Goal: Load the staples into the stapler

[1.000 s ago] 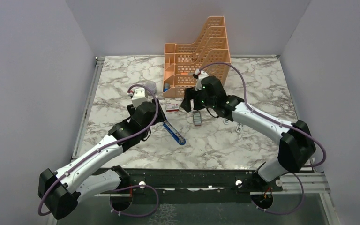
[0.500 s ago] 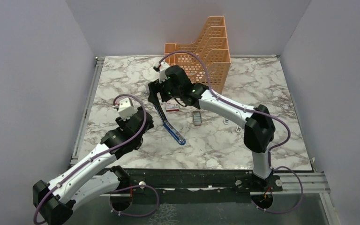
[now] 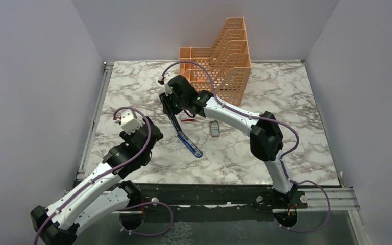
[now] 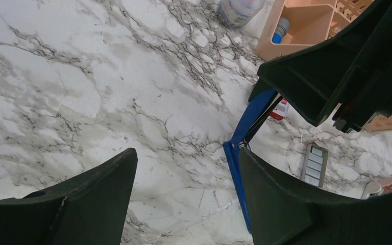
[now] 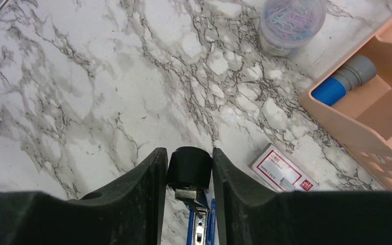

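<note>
Right arm has swung over from the staples (image 3: 214, 128) to the far end of the stapler (image 3: 190, 145), and the left arm has backed off toward its own corner. The right gripper (image 5: 188, 154) is pinched onto the stapler's black upper end, a finger against each side. The left gripper (image 4: 186, 153) hangs wide open with nothing in it, just left of the blue base. The stapler lies diagonally, near-right to far-left. The staples sit flat on the table (image 3: 132, 87) a little to its right, with the red-and-white box (image 3: 186, 117) near the gripped end. So the tray is across the stapler from the free jaws, and I'd guess the left has to reach over.
</note>
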Robot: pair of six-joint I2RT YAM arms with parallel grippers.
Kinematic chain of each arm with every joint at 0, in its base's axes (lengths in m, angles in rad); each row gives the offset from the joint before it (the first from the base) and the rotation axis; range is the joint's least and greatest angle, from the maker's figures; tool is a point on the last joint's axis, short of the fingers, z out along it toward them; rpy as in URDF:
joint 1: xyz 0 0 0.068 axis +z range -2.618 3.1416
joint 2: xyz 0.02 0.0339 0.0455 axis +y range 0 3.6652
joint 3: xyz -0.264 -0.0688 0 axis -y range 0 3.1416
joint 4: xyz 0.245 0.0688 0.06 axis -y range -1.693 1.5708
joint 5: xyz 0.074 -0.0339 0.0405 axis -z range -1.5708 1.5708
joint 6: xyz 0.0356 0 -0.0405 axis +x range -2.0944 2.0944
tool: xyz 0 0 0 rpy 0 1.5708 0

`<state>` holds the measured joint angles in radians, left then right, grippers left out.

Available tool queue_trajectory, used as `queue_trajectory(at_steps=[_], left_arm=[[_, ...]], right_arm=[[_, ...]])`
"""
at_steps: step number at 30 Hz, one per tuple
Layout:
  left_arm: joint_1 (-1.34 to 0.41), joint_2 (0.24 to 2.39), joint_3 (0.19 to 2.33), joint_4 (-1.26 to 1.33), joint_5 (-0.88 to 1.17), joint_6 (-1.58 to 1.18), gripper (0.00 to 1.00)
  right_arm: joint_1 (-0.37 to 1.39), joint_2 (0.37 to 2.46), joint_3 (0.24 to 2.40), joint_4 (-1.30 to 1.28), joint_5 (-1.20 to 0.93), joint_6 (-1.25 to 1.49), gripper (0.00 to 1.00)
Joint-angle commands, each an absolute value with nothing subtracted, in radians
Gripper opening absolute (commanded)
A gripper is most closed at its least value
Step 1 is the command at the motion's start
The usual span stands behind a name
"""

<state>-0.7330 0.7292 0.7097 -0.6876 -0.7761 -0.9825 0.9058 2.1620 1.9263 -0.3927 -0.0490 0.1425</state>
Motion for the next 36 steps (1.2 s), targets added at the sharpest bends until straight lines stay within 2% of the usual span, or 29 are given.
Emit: queue_trajectory(at_steps=[1,6,11,19,22,25,29,36], left_arm=[[-0.729,0.726,0.640,-0.631,-0.672,-1.012,0.74],[-0.729,0.732,0.540,-0.462,-0.498,-1.018,0.62],[-0.728,0.777,0.435,-0.217,-0.276,-1.039,0.54],[-0.654,1.031,0.392,0.059,0.044,-1.051,0.54],[-0.607,1.149,0.381,0.161,0.159,-1.042,0.51],[-0.587,1.271,0.372,0.304,0.278,-1.029,0.42],[-0.581,1.382,0.391,0.344,0.324,-1.014,0.35],[-0.578,1.424,0.363,0.368,0.284,-1.008,0.25]], right_arm=[[0.913,2.141,1.920,-0.400,-0.011,0.136,0.36],[0.912,2.066,1.831,-0.356,0.090,0.146,0.26],[0.913,1.969,1.701,-0.273,0.217,0.179,0.25],[0.911,1.919,1.627,-0.269,0.366,0.276,0.25],[0.911,1.916,1.633,-0.285,0.356,0.289,0.25],[0.911,1.912,1.631,-0.281,0.333,0.301,0.25],[0.911,1.905,1.636,-0.301,0.312,0.320,0.25],[0.910,1.887,1.610,-0.308,0.280,0.324,0.25]])
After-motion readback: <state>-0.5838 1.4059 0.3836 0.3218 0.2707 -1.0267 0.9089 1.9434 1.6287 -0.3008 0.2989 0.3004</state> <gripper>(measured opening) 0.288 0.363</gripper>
